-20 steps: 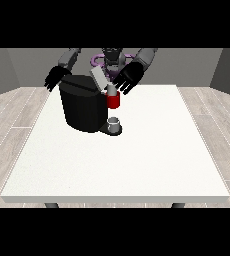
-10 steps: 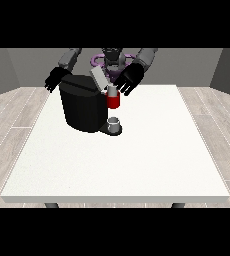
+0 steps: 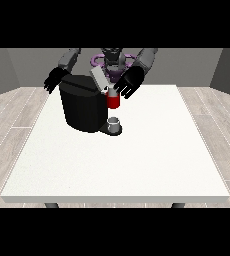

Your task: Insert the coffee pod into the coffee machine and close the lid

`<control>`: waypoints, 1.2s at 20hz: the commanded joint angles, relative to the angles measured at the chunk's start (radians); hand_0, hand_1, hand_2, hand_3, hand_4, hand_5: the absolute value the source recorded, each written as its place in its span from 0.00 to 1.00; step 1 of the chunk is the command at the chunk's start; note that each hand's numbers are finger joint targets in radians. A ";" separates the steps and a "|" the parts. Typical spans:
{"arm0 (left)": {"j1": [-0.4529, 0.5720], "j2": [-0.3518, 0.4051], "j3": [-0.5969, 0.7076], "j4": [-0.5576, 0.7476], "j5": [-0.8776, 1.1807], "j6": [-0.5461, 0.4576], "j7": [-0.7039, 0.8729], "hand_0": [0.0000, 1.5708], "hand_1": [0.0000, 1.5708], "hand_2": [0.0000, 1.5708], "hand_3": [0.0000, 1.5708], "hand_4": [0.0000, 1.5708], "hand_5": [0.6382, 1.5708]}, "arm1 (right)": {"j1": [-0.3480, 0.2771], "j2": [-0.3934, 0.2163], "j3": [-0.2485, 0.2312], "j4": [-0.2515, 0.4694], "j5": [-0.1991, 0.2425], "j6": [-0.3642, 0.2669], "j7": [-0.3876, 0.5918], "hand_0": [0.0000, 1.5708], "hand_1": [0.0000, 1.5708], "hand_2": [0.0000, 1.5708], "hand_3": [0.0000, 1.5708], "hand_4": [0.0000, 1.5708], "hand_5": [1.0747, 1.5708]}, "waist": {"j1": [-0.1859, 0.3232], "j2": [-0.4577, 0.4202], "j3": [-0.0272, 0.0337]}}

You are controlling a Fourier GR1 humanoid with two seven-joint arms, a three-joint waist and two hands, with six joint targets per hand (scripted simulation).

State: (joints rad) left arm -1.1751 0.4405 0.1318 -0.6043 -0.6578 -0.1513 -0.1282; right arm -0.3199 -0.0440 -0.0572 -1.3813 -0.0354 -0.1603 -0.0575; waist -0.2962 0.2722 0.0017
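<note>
We saw the black coffee machine (image 3: 83,107) standing on the white surface (image 3: 137,160) toward the robot's side, with its grey lid (image 3: 98,79) raised and tilted back. A red piece (image 3: 113,101) sat at the machine's front, just under the lid hinge, and this was the holder for the coffee pod, not the pod itself. Below it, a small grey cup (image 3: 115,123) rested on the machine's base. The robot hand at the view's right (image 3: 127,84) hovered just beside the raised lid and above the red piece, its fingers holding the grey-white coffee pod. The robot hand at the view's left (image 3: 54,80) hung behind the machine's far corner, its fingers relaxed and apart. We judged that the pod step was at or near its end and the lid was not yet closed. The next move, as we read it, called for the hand at the view's right to set the pod into the red piece and let go, then reach over the lid's upper edge and press it forward and down until it sat flat.
</note>
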 commanded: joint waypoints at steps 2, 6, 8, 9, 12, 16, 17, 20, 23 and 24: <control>0.016 -0.026 -0.023 0.002 -0.023 0.008 -0.004 0.72 0.72 0.74 0.65 0.28 1.00 | 0.005 0.026 0.007 0.008 0.006 -0.022 -0.021 0.00 0.00 0.00 0.00 0.26 1.00 | 0.014 -0.002 -0.0015; -0.011 -0.016 -0.031 0.000 -0.045 0.017 0.020 0.70 0.70 0.73 0.62 0.26 1.00 | -0.039 -0.015 -0.021 0.007 -0.014 0.005 -0.004 0.00 0.00 0.00 0.00 0.27 1.00 | 0.006 0.007 -0.0014; 0.020 0.021 -0.014 0.005 -0.033 0.002 -0.033 0.67 0.67 0.71 0.60 0.25 1.00 | 0.012 -0.007 -0.013 -0.001 -0.007 0.004 -0.035 0.00 0.00 0.00 0.00 0.30 1.00 | 0.015 0.005 -0.0015; -0.025 -0.016 -0.037 -0.012 -0.047 -0.010 0.025 0.68 0.68 0.71 0.60 0.24 1.00 | -0.027 -0.011 -0.030 0.051 -0.011 0.001 -0.045 0.00 0.00 0.00 0.00 0.29 1.00 | 0.029 0.006 -0.0012; -0.006 -0.046 -0.041 -0.018 -0.054 0.021 0.033 0.67 0.67 0.71 0.61 0.23 1.00 | -0.008 0.006 -0.020 0.044 -0.019 0.002 -0.030 0.00 0.00 0.00 0.00 0.29 1.00 | 0.027 -0.024 -0.0011; 0.018 -0.005 -0.028 0.003 -0.046 -0.014 -0.021 0.65 0.65 0.69 0.58 0.23 1.00 | 0.024 0.005 -0.005 0.020 0.014 -0.028 -0.018 0.00 0.00 0.00 0.00 0.26 1.00 | 0.024 -0.027 -0.0015; 0.010 -0.015 -0.045 -0.003 -0.065 0.011 -0.041 0.58 0.58 0.65 0.55 0.23 1.00 | 0.009 0.030 0.026 0.015 0.023 -0.021 -0.050 0.00 0.00 0.00 0.00 0.26 1.00 | 0.017 0.009 -0.0015; -0.011 0.034 -0.072 -0.002 -0.094 -0.048 -0.054 0.00 0.00 0.00 0.00 0.00 1.00 | -0.029 -0.020 -0.030 0.028 -0.023 0.013 -0.015 0.00 0.00 0.00 0.00 0.24 1.00 | 0.018 0.017 -0.0013; 0.046 0.025 -0.082 0.004 -0.113 -0.020 -0.071 0.00 0.00 0.00 0.00 0.00 1.00 | 0.019 -0.004 -0.007 0.012 -0.005 0.002 -0.025 0.00 0.00 0.00 0.00 0.22 1.00 | 0.022 -0.008 -0.0015; 0.030 0.003 -0.077 0.003 -0.095 -0.060 -0.048 0.00 0.00 0.00 0.00 0.00 1.00 | 0.035 -0.002 0.001 0.041 0.008 0.005 -0.049 0.00 0.00 0.00 0.00 0.22 1.00 | 0.032 -0.024 -0.0013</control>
State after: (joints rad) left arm -1.1694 0.4634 0.0718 -0.6091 -0.7411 -0.1869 -0.1806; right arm -0.3155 -0.0477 -0.0631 -1.3607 -0.0338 -0.1628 -0.0856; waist -0.2759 0.2676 0.0020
